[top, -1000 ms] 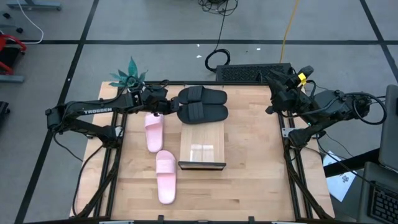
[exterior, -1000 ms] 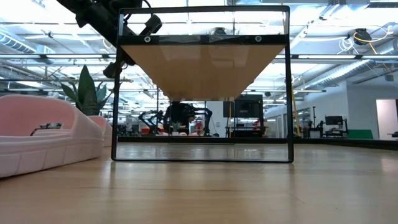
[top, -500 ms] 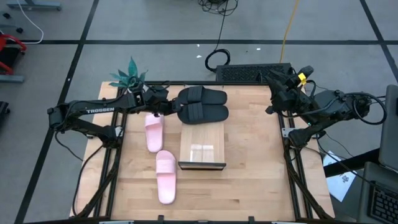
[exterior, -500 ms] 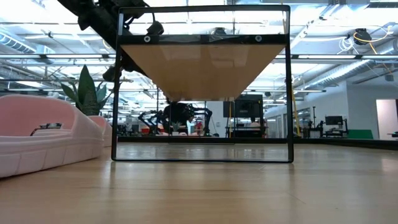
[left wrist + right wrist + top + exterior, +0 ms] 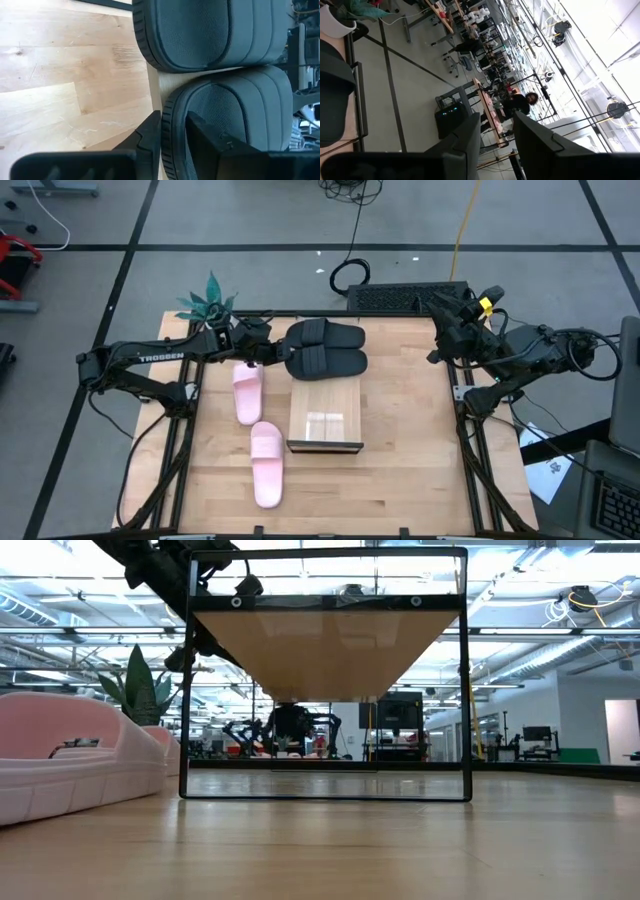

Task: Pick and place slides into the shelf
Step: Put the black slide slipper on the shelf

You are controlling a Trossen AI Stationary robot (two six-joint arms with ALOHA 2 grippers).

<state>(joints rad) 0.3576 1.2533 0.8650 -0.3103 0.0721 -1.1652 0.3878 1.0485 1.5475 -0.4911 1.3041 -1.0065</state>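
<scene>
Two black slides lie side by side across the far end of the shelf (image 5: pixel 325 415), the farther slide (image 5: pixel 325 335) and the nearer slide (image 5: pixel 330 362). Two pink slides rest on the table left of the shelf, one (image 5: pixel 247 392) behind the other (image 5: pixel 267 463). My left gripper (image 5: pixel 277 354) is at the nearer black slide's left end, part open. My right gripper (image 5: pixel 447 315) waits open by the table's far right edge. In the low view, the shelf's dark frame (image 5: pixel 325 795) faces me end-on, with a pink slide (image 5: pixel 70 755) beside it. My left gripper straddles the sole rim (image 5: pixel 170 107) at the left end of the nearer black slide. One finger (image 5: pixel 150 137) is outside the rim and the other (image 5: pixel 205 145) is over the footbed. The fingers come from the table's left, along the slide. The slide lies flat on the shelf.
A small potted plant (image 5: pixel 208 305) stands at the table's far left corner, close behind my left arm. A dark keyboard-like panel (image 5: pixel 400 295) lies beyond the far edge. Bare tabletop (image 5: pixel 410 440) extends to the right of the shelf.
My left gripper has opened a little at the nearer black slide. The slides have stayed in place.
</scene>
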